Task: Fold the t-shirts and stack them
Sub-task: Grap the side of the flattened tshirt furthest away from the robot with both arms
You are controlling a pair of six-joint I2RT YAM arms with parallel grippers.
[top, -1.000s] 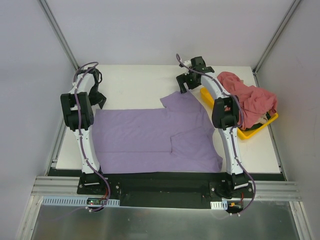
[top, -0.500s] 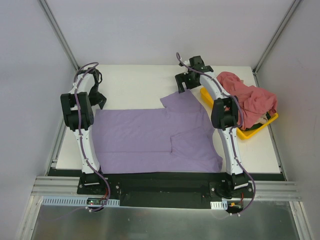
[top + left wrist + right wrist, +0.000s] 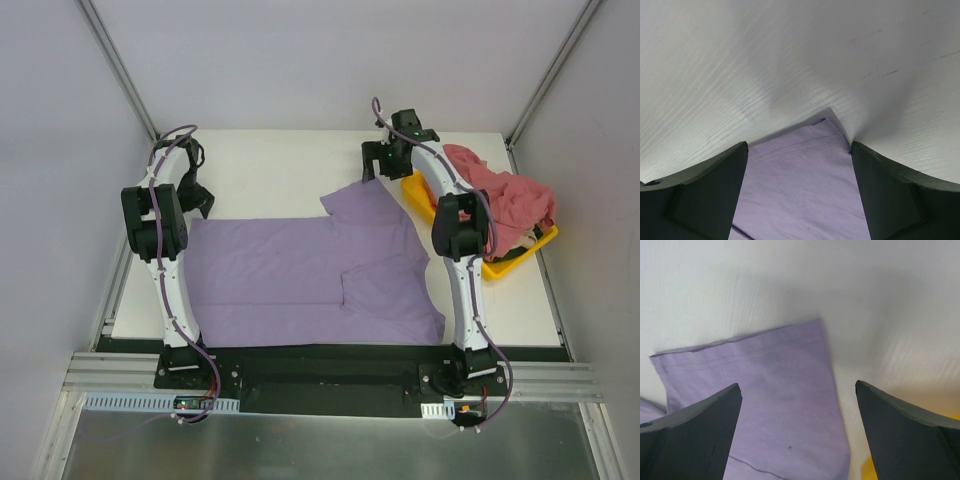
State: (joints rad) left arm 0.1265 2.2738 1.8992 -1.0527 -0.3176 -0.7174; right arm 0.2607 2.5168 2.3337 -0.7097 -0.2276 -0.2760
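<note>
While the lavender t-shirt (image 3: 310, 275) is lying spread flat along the near edge of the white tabletop (image 3: 270, 165), the left gripper (image 3: 197, 200) is hovering by the left edge over the shirt's far-left corner, its fingers spread with nothing between them. The right gripper (image 3: 385, 165) is hanging over the hem of the sleeve that is pointing toward the far edge, its fingers likewise released and empty. The pink-red t-shirts (image 3: 500, 195) are sitting heaped in a yellow tray (image 3: 510, 262) by the right edge.

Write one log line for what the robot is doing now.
left claw: open, over purple shirt corner | right claw: open, over its sleeve | pink shirts: heaped in tray
</note>
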